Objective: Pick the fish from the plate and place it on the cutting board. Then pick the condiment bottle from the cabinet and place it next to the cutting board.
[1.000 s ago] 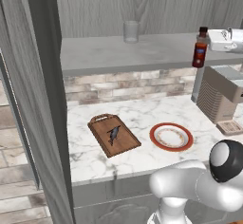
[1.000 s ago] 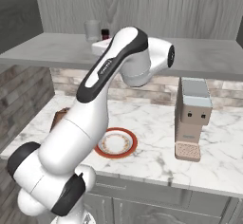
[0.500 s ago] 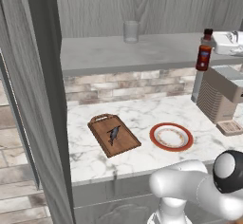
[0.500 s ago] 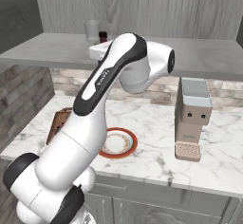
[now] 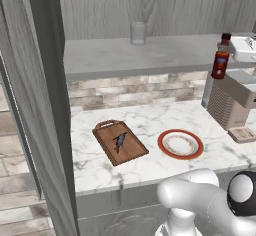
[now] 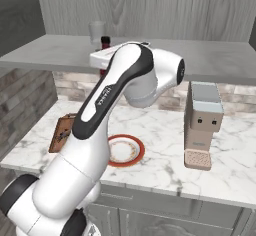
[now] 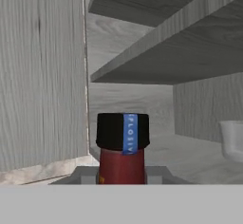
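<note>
The rectangular brown wooden cutting board [image 5: 119, 143] with a handle cut-out at its far end lies on the white marbled counter [image 5: 150, 125], and serves here as the landmark. The tiny dark grey fish [image 5: 119, 141] rests on the middle of that board. Just right of the board, apart from it, sits the round flat plate [image 5: 180, 144] with a broad orange-red rim and pale speckled centre. Up and to the right of the board, at the front right edge of the pale shelf of the grey wood-grain cabinet [image 5: 150, 55], the small dark red-brown condiment bottle [image 5: 219, 64] with a black cap hangs in the air in front of the shelf edge, upright. In the hand view its black cap [image 7: 123, 131] with a blue strip rises right at the bottom between the finger tips, and the two-finger gripper [image 7: 123, 174] is clamped closed around the bottle's neck. Straight above the board, far back on the shelf, stands a clear drinking glass [image 5: 138, 33]. Well to the right of the board, beyond the plate, a boxy grey coffee machine [image 6: 202, 124] stands on the counter below the held bottle.
</note>
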Motion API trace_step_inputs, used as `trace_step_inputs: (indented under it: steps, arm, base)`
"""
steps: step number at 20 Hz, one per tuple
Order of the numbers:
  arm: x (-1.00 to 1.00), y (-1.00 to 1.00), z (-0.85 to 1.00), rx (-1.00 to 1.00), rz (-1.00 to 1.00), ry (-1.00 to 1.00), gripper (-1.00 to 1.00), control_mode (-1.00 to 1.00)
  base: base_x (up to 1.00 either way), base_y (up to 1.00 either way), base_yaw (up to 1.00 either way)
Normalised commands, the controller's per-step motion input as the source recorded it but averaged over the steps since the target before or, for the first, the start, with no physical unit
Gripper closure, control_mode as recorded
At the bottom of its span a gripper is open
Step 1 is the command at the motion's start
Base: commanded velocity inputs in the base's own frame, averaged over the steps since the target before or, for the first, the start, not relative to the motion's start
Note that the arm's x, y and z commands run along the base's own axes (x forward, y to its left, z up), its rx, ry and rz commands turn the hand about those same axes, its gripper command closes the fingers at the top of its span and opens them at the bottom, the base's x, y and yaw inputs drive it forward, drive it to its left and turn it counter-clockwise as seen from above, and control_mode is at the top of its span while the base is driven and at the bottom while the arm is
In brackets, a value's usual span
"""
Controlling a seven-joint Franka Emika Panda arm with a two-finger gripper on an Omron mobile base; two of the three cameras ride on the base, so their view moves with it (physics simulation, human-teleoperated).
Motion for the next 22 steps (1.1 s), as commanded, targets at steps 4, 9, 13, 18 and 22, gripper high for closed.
trace_step_inputs:
  steps: [4,9,13,18,22]
  arm:
    - [-0.40,0.04,0.00,0.02,0.00,0.00,1.00,-1.00]
    - [-0.44,0.07,0.00,0.02,0.00,0.00,1.00,-1.00]
    - [-0.44,0.08,0.00,0.01,0.00,0.00,1.00,-1.00]
    - [-0.44,0.09,-0.06,0.01,0.00,0.00,1.00,-1.00]
    - [-0.43,0.09,-0.09,0.01,0.00,0.00,1.00,-1.00]
  base:
    - [0.00,0.00,0.00]
    - [0.00,0.00,0.00]
    - [0.00,0.00,0.00]
    - [0.00,0.00,0.00]
    - [0.00,0.00,0.00]
